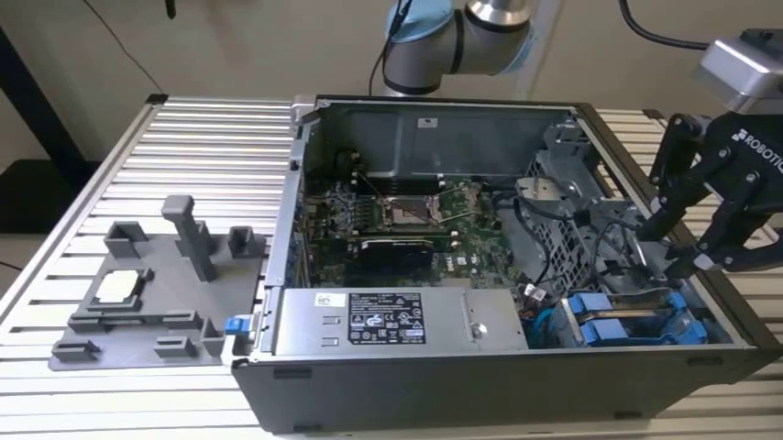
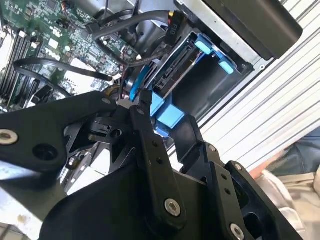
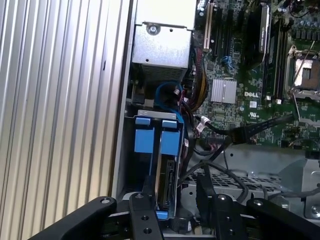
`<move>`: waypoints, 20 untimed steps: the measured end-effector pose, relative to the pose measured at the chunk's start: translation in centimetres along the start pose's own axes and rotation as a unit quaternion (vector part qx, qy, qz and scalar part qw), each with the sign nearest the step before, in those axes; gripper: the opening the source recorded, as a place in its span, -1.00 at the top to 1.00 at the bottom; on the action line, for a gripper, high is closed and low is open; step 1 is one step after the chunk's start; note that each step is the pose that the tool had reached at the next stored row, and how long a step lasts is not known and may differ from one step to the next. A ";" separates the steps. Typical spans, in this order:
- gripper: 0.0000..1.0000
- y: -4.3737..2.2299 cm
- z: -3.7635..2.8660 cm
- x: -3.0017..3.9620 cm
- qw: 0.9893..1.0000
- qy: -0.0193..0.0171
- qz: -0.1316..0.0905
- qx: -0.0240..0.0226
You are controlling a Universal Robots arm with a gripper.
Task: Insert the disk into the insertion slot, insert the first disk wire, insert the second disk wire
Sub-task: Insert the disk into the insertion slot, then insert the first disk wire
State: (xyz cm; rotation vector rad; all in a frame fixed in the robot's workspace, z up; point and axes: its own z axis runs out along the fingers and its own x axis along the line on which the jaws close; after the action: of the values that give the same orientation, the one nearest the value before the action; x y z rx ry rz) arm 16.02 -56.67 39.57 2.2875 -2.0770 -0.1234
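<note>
**Straddling, Not Gripping**

The disk (image 3: 168, 167), silver inside its bright blue caddy, stood on edge in the insertion slot (image 3: 155, 115). That slot was the drive cage in the corner of the computer case (image 1: 404, 385) on the exterior view's right. In the first wrist view the disk's blue pull tab (image 3: 169, 142) lay just beside a second blue tab (image 3: 144, 140) in the neighbouring bay.

The hand (image 3: 175, 179) was spread. Its two black fingers (image 3: 146, 192) stood one on either side of the disk's near end. A gap showed between the caddy and one finger, so nothing was pinched.

A bundle of black cables (image 3: 220, 165) ran past the cage just beside the disk. A blue cable (image 3: 165, 92) looped beyond the tabs. Another black cable (image 3: 240, 134) lay across the edge of the motherboard (image 3: 260, 100). Whether any of them was plugged into the disk could not be told.

The grey labelled power-supply box (image 1: 391, 321) lay along the case's near wall, next to the cage. The case sat on the slatted metal bench (image 1: 208, 147). A grey fixture plate (image 1: 147, 302) lay on the bench at the exterior view's left, well apart from the hand. The arm (image 1: 465, 37) rose behind the case.
</note>
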 end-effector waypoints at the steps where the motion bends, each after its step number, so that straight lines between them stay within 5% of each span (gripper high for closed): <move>1: 0.07 -0.03 0.00 0.00 1.000 0.000 0.000 0.000; 20: 0.07 -0.73 0.05 0.07 1.000 0.001 -0.006 0.000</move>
State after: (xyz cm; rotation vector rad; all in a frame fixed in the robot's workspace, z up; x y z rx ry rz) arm 16.75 -56.67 39.46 2.3002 -2.0630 -0.1221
